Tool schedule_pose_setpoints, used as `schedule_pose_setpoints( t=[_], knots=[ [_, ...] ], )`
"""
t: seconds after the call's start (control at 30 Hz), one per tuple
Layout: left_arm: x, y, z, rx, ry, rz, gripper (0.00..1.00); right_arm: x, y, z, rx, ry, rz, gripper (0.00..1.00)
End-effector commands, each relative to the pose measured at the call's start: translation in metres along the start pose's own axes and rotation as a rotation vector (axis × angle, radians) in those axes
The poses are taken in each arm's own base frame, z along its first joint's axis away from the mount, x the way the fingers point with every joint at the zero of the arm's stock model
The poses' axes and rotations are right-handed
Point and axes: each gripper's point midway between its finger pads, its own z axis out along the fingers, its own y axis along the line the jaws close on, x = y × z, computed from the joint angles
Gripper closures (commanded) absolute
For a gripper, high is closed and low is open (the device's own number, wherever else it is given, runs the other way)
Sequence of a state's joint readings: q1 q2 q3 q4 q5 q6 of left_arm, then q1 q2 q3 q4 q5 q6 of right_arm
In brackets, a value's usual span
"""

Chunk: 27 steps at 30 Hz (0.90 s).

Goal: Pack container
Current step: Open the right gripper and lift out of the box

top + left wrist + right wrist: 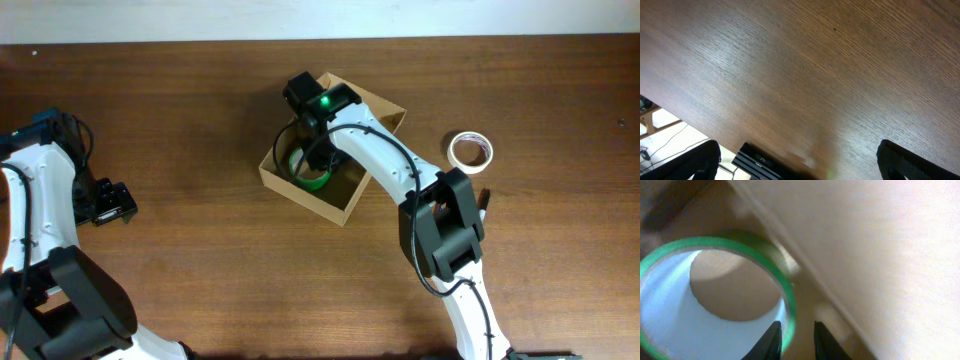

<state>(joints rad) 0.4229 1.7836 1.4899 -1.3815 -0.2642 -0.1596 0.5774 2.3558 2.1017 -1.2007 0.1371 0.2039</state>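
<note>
Green tape roll (314, 180) | inside cardboard container (338, 203) | right jaws astride its wall

No readable text, label, number or sign anywhere, container (345, 197) included.

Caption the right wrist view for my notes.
Right pincer straddling the wall of a green tape roll inside the cardboard box.

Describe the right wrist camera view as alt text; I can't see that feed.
A green tape roll sits inside the cardboard box, close to one wall, its hole facing the camera. The right end effector shows two dark fingertips at the bottom edge, slightly apart, astride the roll's rim, with a gap on the outer side.
</note>
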Motion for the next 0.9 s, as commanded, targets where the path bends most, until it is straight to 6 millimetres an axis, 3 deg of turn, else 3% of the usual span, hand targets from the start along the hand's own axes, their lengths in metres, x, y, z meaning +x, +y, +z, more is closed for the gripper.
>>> schedule_pose_setpoints(
  t=[0.0, 0.17, 0.27, 0.37, 0.43, 0.53, 0.6, 0.63, 0.73, 0.77, 0.8, 0.87],
  knots=[
    [0.001, 0.000, -0.001, 0.008, -0.003, 0.008, 0.00, -0.025, -0.019, -0.052, 0.068, -0.119, -0.023, 0.78],
    [0.001, 0.000, -0.001, 0.008, -0.003, 0.008, 0.00, -0.034, -0.055, -0.151, 0.164, -0.281, -0.015, 0.76],
    [0.001, 0.000, -0.001, 0.008, -0.003, 0.008, 0.00, -0.024, -0.090, -0.218, 0.224, -0.405, 0.037, 0.73],
    [0.001, 0.000, -0.001, 0.008, -0.003, 0.008, 0.00, 0.007, -0.148, -0.293, 0.304, -0.540, 0.164, 0.71],
    [0.001, 0.000, -0.001, 0.008, -0.003, 0.008, 0.00, 0.034, -0.185, -0.330, 0.324, -0.620, 0.271, 0.70],
    [0.001, 0.000, -0.001, 0.008, -0.003, 0.008, 0.00, 0.089, -0.248, -0.368, 0.357, -0.713, 0.463, 0.67],
    [0.001, 0.000, -0.001, 0.008, -0.003, 0.008, 0.00, 0.129, -0.284, -0.362, 0.369, -0.697, 0.626, 0.65],
    [0.001, 0.000, -0.001, 0.008, -0.003, 0.008, 0.00, 0.149, -0.297, -0.347, 0.353, -0.654, 0.715, 0.62],
    [0.001, 0.000, -0.001, 0.008, -0.003, 0.008, 0.00, 0.183, -0.313, -0.282, 0.251, -0.486, 0.889, 0.56],
    [0.001, 0.000, -0.001, 0.008, -0.003, 0.008, 0.00, 0.189, -0.315, -0.260, 0.218, -0.436, 0.930, 0.55],
    [0.001, 0.000, -0.001, 0.008, -0.003, 0.008, 0.00, 0.194, -0.317, -0.220, 0.165, -0.356, 0.992, 0.52],
    [0.001, 0.000, -0.001, 0.008, -0.003, 0.008, 0.00, 0.195, -0.319, -0.178, 0.113, -0.284, 1.062, 0.50]
  ],
)
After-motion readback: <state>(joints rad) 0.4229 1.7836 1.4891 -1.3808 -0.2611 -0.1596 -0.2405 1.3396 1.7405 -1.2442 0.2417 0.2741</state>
